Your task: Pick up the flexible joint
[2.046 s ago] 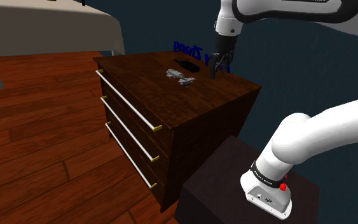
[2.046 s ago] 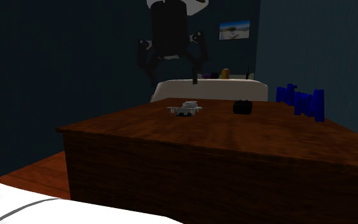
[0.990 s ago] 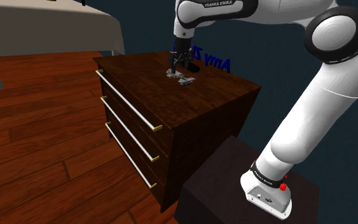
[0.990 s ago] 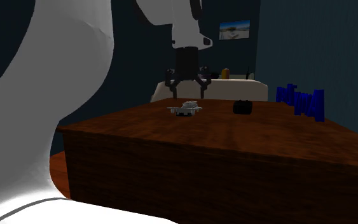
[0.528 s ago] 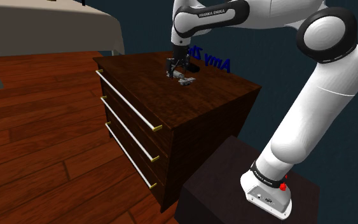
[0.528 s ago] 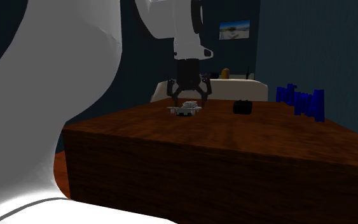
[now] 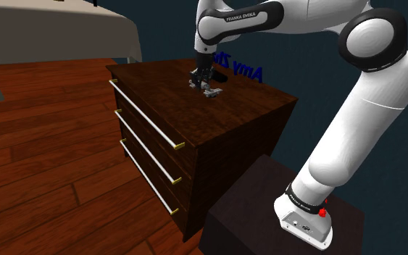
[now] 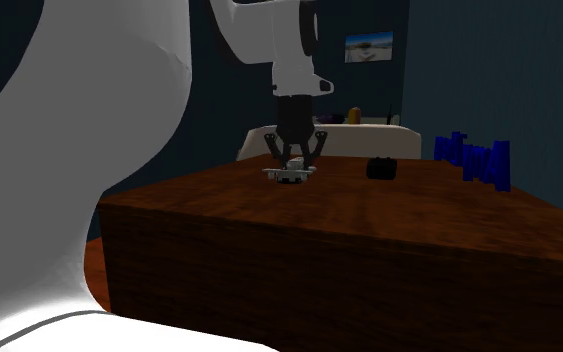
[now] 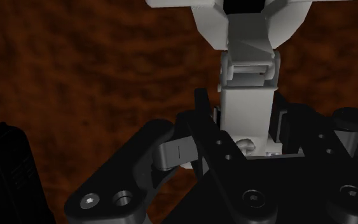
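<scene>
Presently, item one: flexible joint (image 7: 211,90), a small pale grey hinged metal piece lying flat on the dresser (image 7: 195,123) top, around the middle and nearer the dresser's drawer fronts than its rear edge. Item two: gripper (image 7: 201,81), all black, lowered upright over the joint from above. In the wrist view the fingers (image 9: 203,127) are drawn in against the two sides of the joint's (image 9: 247,63) squared grey block, with no gap showing on either side, so the gripper (image 9: 244,118) reads as pinching the joint. The second exterior view has the joint (image 8: 289,175) resting on the dresser (image 8: 369,220) top beneath the gripper (image 8: 295,165), not yet raised. Item three: small black object (image 8: 380,168), on the dresser top near the joint. Item four: blue lettering (image 8: 474,160), upright along the dresser's back edge.

Hazards, as judged: the hold sits on one section of a hinged piece, so the free section may swing or droop on the lift and twist the part out of the pinch. The block is narrow and smooth, so a light squeeze could let it slip. A tilted or hurried rise could drag the loose end across the dresser top or nudge the black object.
</scene>
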Controlling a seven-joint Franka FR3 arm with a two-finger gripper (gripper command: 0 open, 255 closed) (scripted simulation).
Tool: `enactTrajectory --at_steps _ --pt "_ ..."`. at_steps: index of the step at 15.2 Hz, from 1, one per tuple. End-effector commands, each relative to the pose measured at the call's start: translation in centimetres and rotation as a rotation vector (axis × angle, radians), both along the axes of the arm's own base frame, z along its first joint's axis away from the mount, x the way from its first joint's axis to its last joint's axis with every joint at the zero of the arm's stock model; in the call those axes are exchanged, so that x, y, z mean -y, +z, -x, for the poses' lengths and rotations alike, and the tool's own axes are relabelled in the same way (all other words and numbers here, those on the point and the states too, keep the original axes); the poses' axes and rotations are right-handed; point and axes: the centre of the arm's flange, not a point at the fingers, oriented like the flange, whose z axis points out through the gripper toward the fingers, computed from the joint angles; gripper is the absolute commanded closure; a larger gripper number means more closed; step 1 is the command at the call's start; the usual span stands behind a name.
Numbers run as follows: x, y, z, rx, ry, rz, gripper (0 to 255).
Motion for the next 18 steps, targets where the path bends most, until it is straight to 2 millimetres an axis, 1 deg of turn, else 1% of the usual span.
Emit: enactTrajectory --at_steps 1,5,18 --pt "0.2 -0.3 0.0 -0.005 -0.003 0.001 255" --pt "0.2 -0.3 0.0 -0.005 -0.003 0.001 255" --pt "0.2 6.6 0.0 -0.005 -0.003 0.001 255"
